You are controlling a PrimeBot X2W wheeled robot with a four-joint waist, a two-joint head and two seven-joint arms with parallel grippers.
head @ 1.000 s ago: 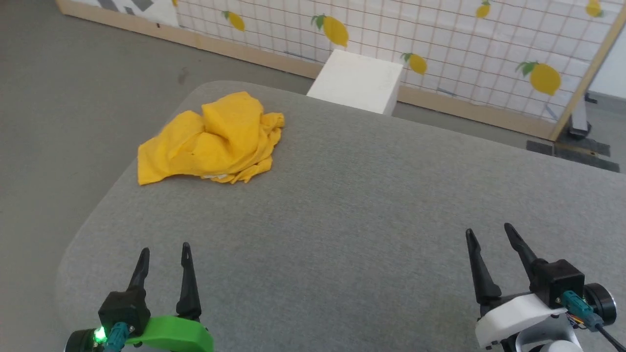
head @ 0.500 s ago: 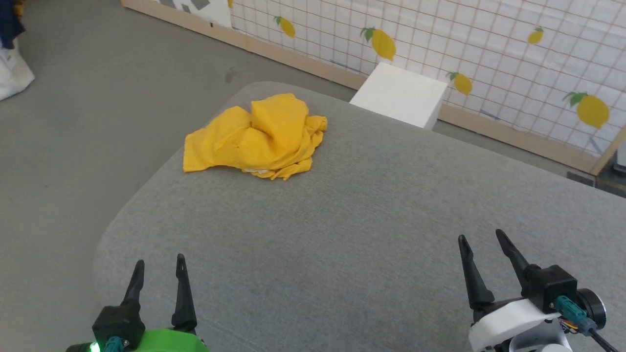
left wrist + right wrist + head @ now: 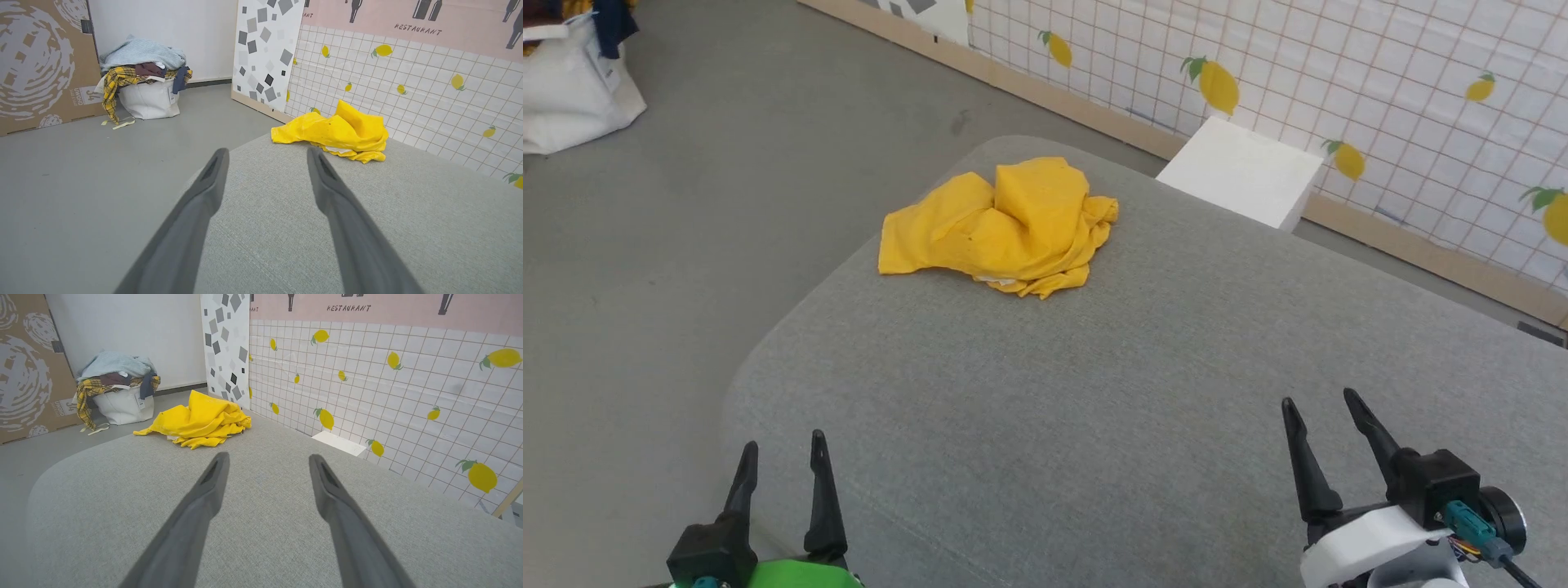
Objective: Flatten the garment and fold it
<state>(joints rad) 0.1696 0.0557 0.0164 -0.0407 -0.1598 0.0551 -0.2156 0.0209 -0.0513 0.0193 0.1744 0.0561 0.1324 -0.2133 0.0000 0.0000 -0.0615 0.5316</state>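
Observation:
The garment (image 3: 1005, 224) is a bright yellow shirt lying crumpled in a heap near the far left corner of the grey padded table (image 3: 1094, 392). A bit of white shows under its near edge. It also lies ahead in the left wrist view (image 3: 337, 132) and the right wrist view (image 3: 200, 420). My left gripper (image 3: 783, 447) hovers open at the near left edge of the table, far from the garment. My right gripper (image 3: 1319, 402) is open at the near right, with nothing between its fingers.
A white box (image 3: 1241, 171) stands on the floor just beyond the table's far edge. A lemon-patterned tiled panel (image 3: 1339, 82) runs behind it. A white bag piled with clothes (image 3: 143, 87) sits on the grey floor to the left, beside a cardboard sheet (image 3: 41, 61).
The head view has swung left, so the whole scene shifted right in the picture. The garment lies as before. Both grippers remain open and well above the table at the near edge.

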